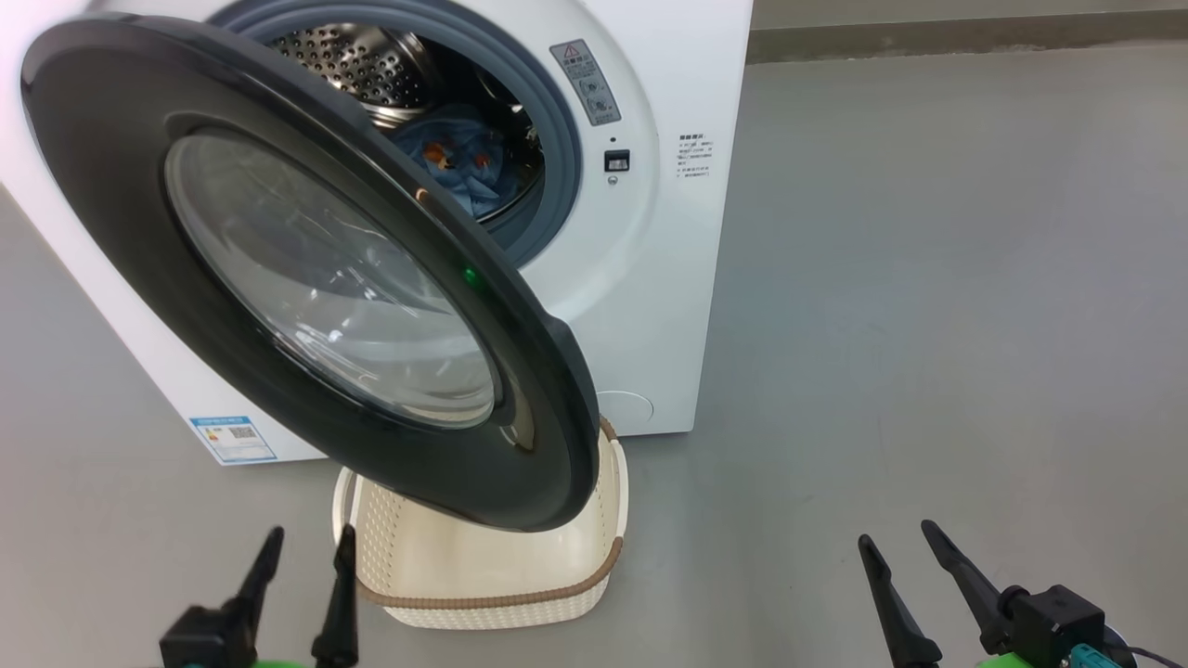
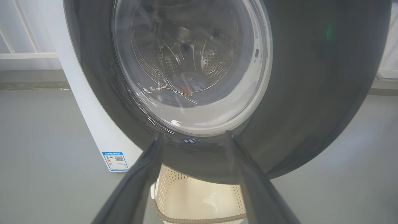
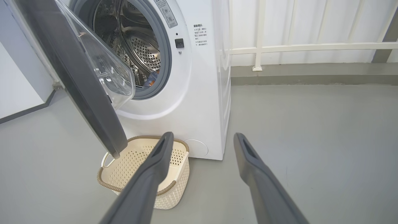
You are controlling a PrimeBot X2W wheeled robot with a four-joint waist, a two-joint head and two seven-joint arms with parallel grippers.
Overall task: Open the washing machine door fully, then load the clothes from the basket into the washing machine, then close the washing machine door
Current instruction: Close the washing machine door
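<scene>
Head view: clothes [image 1: 464, 172] in drum [image 1: 371, 65], basket [image 1: 520, 601] empty; our left gripper [image 1: 311, 533] and right gripper [image 1: 895, 532] gape, unladen; next, swing washing machine door [image 1: 325, 278] shut.

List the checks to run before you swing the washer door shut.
1. Basket emptied: ok, nothing left inside.
2. Clothes in the drum: ok, blue fabric lies at its bottom.
3. Fabric off the seal: cannot tell, the door hides its lower left.
4. Left tool and right tool open, holding nothing: ok.
5. Door clears the basket rim below it: cannot tell.
</scene>
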